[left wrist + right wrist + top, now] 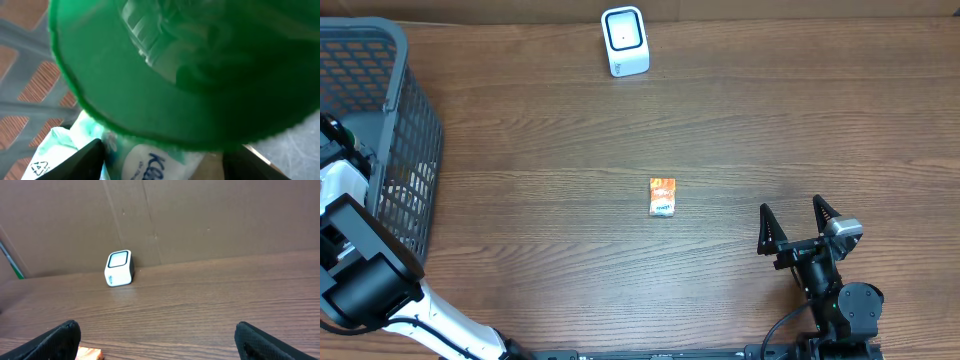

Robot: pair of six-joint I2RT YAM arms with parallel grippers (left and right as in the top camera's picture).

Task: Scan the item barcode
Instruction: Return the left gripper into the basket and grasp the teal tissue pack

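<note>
A small orange packet lies flat in the middle of the table; its corner shows by the left finger in the right wrist view. The white barcode scanner stands at the far edge, window up, and is also in the right wrist view. My left arm reaches into the grey basket, where its gripper is hidden from overhead. In the left wrist view the left gripper stands open, a large green object just ahead and a white tissue pack between the fingers. My right gripper is open and holds nothing.
The basket's grey mesh wall shows at the left of the left wrist view. A brown cardboard wall runs behind the scanner. Bare wood table lies between the packet, the scanner and my right gripper.
</note>
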